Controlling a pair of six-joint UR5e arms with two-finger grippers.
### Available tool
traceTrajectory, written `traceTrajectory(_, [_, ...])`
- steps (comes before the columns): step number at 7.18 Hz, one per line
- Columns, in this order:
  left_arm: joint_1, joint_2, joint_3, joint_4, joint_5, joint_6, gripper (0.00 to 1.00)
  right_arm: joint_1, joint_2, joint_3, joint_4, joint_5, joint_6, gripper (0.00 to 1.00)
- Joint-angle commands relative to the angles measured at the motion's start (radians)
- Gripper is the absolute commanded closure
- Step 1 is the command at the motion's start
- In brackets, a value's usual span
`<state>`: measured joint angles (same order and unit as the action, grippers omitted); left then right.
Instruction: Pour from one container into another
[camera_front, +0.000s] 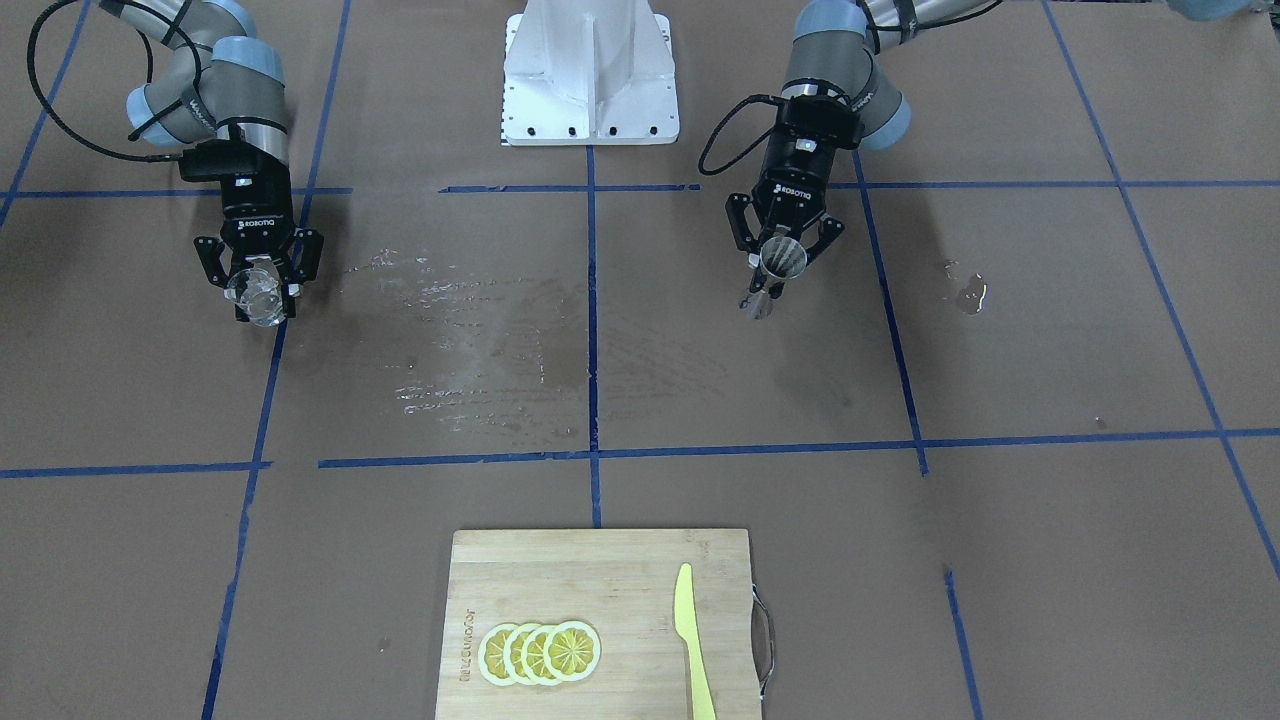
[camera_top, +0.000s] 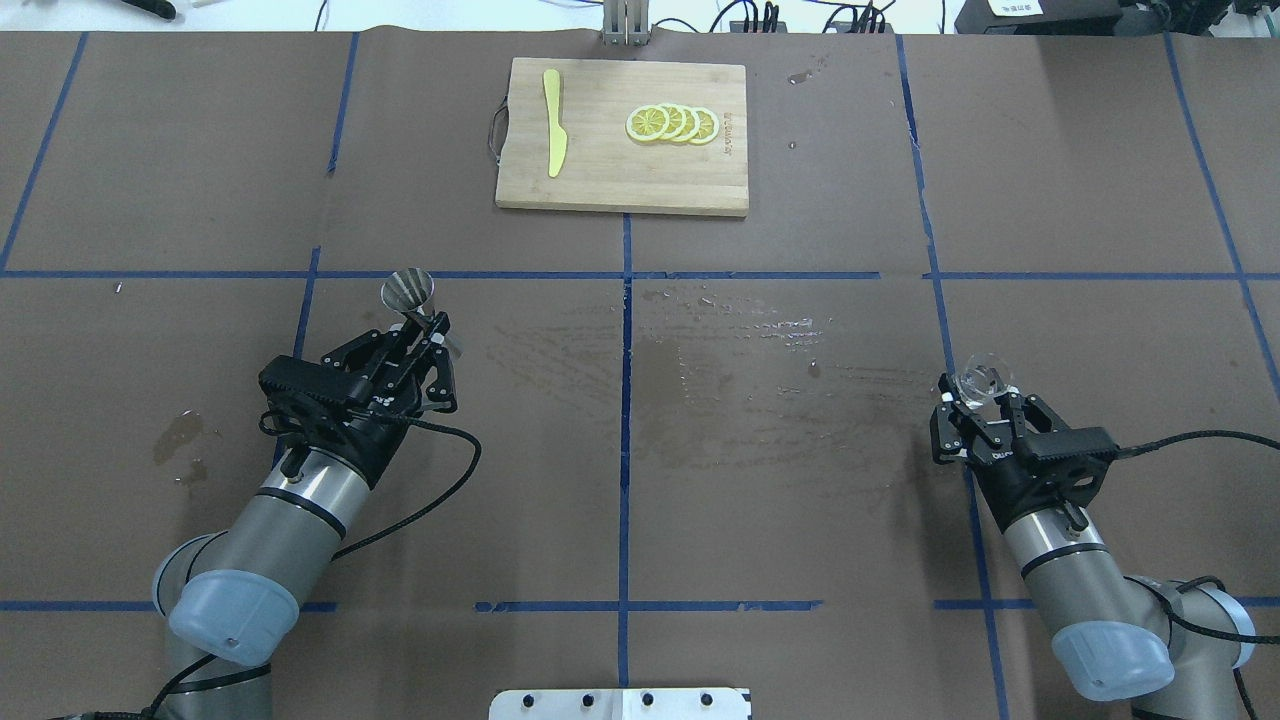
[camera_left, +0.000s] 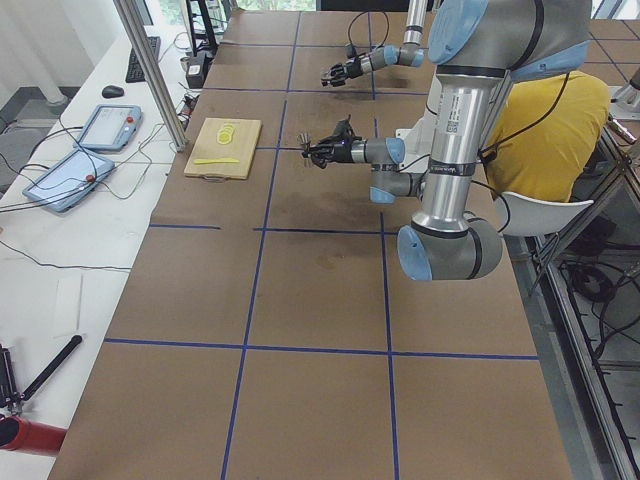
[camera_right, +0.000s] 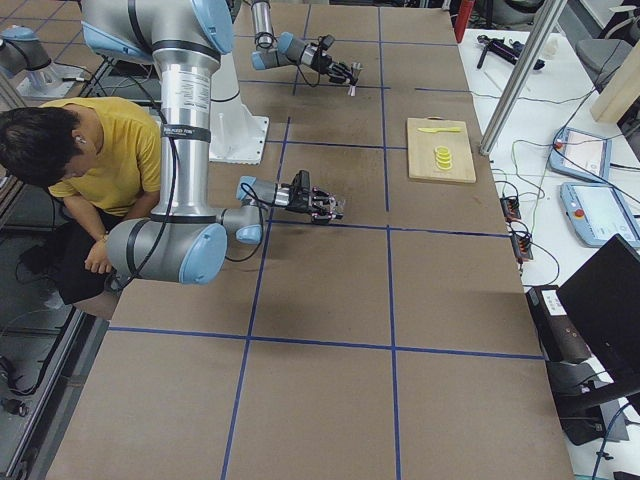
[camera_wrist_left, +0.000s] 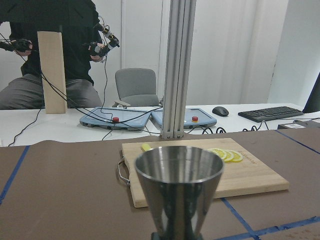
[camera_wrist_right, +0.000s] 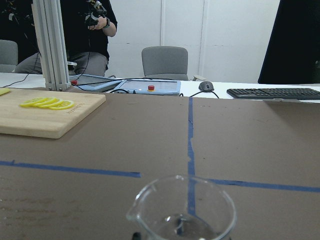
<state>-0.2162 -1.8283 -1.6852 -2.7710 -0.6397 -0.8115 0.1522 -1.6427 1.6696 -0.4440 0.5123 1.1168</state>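
My left gripper (camera_top: 428, 328) is shut on the waist of the silver jigger (camera_top: 408, 290), which it holds upright over the brown paper, left of centre. The jigger's open cone (camera_wrist_left: 179, 186) fills the left wrist view; in the front-facing view the jigger (camera_front: 783, 256) sits between the black fingers. Far off on the other side, my right gripper (camera_top: 986, 402) is shut on the clear glass tumbler (camera_top: 980, 381), also upright. The tumbler's rim with a small pour lip (camera_wrist_right: 182, 212) shows in the right wrist view. I cannot tell what it holds. The tumbler (camera_front: 256, 292) is well apart from the jigger.
A wooden cutting board (camera_top: 620, 185) lies at the table's far middle, carrying lemon slices (camera_top: 672, 123) and a yellow knife (camera_top: 553, 135). Wet streaks (camera_top: 750, 345) mark the paper between the arms. A small puddle (camera_front: 968, 296) lies beyond the left arm. A seated person (camera_right: 95, 165) is beside the robot.
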Motion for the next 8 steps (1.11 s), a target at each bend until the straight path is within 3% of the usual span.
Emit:
traceTrajectory(1, [0.008,-0.031,0.001,0.005,-0.006,0.011,1.00,0.036,0.128,0.044,0.005,0.080,-0.177,0.95])
traceTrajectory(3, [0.012,-0.074,0.056,0.010,-0.008,0.015,1.00,0.064,0.281,0.045,-0.051,0.179,-0.212,1.00])
traceTrajectory(5, [0.018,-0.124,0.110,0.013,-0.006,0.026,1.00,0.089,0.392,0.044,-0.070,0.312,-0.389,1.00])
traceTrajectory(8, [0.034,-0.213,0.157,0.011,-0.005,0.092,1.00,0.127,0.546,0.112,-0.399,0.349,-0.423,1.00])
